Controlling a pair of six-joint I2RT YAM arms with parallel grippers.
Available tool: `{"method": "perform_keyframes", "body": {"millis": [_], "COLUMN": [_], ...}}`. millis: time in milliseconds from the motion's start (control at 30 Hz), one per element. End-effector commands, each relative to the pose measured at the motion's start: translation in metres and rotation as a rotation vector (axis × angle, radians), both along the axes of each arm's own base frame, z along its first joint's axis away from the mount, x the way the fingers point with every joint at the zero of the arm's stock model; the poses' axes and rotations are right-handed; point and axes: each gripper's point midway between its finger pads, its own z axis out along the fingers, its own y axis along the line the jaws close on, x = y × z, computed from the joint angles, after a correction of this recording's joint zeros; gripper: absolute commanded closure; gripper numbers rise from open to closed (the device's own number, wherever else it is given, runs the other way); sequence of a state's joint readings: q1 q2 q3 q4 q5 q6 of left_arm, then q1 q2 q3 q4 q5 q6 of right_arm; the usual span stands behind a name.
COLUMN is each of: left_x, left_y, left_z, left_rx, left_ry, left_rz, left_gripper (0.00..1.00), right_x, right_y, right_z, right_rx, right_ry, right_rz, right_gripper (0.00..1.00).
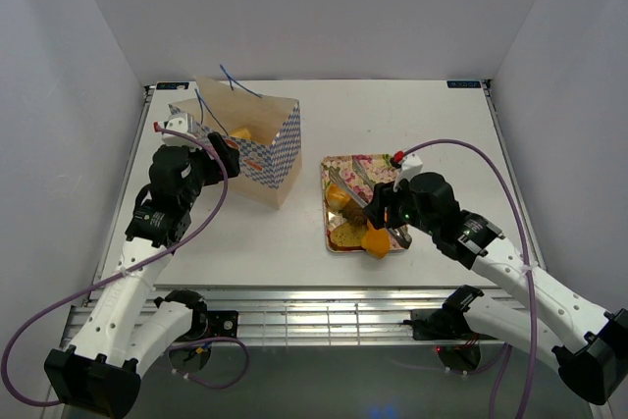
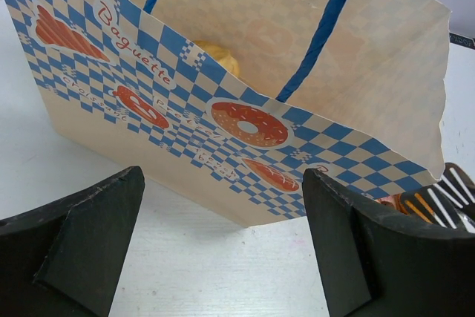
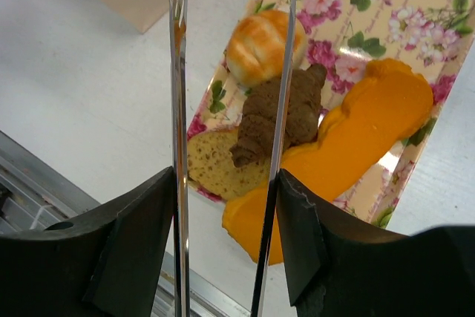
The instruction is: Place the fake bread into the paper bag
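The paper bag (image 1: 257, 144) stands open at the back left, and a golden bread piece (image 2: 217, 57) lies inside it. My left gripper (image 2: 223, 177) is open just in front of the bag's checkered side (image 2: 185, 102), holding nothing. A floral tray (image 3: 415, 5) carries a golden roll (image 3: 260, 42), a brown croissant (image 3: 286, 113), a toast slice (image 3: 215, 168) and a large orange piece (image 3: 364, 139). My right gripper (image 3: 225, 183) is part open, holding metal tongs (image 3: 177, 72), whose two arms stand apart above the tray's bread. The tong tips are cut off in the right wrist view.
The tray (image 1: 343, 161) sits right of the bag at mid table. The orange piece (image 1: 375, 241) overhangs the tray's near corner. White walls enclose the table on three sides, and a metal rail (image 1: 314, 306) runs along the near edge.
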State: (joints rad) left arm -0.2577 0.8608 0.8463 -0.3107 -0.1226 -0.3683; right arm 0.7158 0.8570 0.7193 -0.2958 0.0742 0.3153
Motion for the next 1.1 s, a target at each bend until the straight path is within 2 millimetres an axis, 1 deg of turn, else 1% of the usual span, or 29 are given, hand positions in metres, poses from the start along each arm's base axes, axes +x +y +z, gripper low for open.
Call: {"method": "perform_keyframes", "body": {"millis": [0,67,200,333,433,500,533,567,600,633,700,833,900,967,1000,1067], "left_x": [0.000,0.000,-0.001,-0.001,-0.003,-0.005,-0.005,-0.006,-0.006,-0.006,-0.004,-0.002,-0.002,-0.003,-0.003,-0.003], "left_y": [0.001,0.004,0.004,0.001,0.001,-0.003,-0.007,-0.013,-0.014,-0.015,-0.010,-0.006,-0.004,-0.003,-0.003,-0.002], "left_z": [0.010,0.011,0.009,0.011,0.012,0.011,0.012,0.014,0.014,0.014,0.010,0.009,0.010,0.009,0.011,0.011], "left_rx": [-0.007,-0.007,-0.008,-0.008,-0.007,-0.004,0.017,0.013,0.011,0.013,0.016,0.010,0.011,0.006,-0.006,-0.006], "left_ry": [-0.010,-0.009,-0.007,-0.013,-0.024,-0.025,-0.037,-0.044,-0.044,-0.042,-0.021,-0.011,-0.010,-0.009,-0.012,-0.013], "left_rz": [0.013,0.027,0.032,0.013,0.007,-0.023,-0.064,-0.098,-0.106,-0.108,-0.077,-0.043,-0.031,-0.026,-0.018,-0.009], "left_gripper": [0.02,0.02,0.02,0.02,0.02,0.02,0.15,0.19,0.22,0.23,0.19,0.21,0.20,0.14,0.02,0.02], "right_x": [-0.003,-0.006,-0.006,-0.003,-0.002,-0.001,0.000,0.000,0.001,0.001,0.001,0.004,0.007,0.009,0.010,0.012], "right_y": [-0.005,-0.006,-0.005,-0.002,0.001,0.003,0.004,0.005,0.005,0.006,0.007,0.007,0.007,0.006,0.006,0.005], "right_z": [-0.013,-0.023,-0.032,-0.041,-0.044,-0.044,-0.046,-0.046,-0.046,-0.048,-0.049,-0.050,-0.049,-0.051,-0.050,-0.054], "right_rx": [-0.022,-0.041,-0.054,-0.075,-0.080,-0.078,-0.080,-0.079,-0.078,-0.082,-0.083,-0.092,-0.100,-0.110,-0.114,-0.131], "right_ry": [0.034,0.052,0.067,0.087,0.094,0.092,0.096,0.095,0.095,0.100,0.103,0.104,0.097,0.098,0.095,0.102], "right_rz": [-0.023,-0.016,-0.010,0.000,0.011,0.014,0.015,0.018,0.020,0.023,0.025,0.018,0.006,-0.001,-0.001,-0.010], "right_gripper": [0.39,0.38,0.36,0.35,0.35,0.34,0.34,0.34,0.34,0.34,0.34,0.34,0.34,0.34,0.34,0.34]}}
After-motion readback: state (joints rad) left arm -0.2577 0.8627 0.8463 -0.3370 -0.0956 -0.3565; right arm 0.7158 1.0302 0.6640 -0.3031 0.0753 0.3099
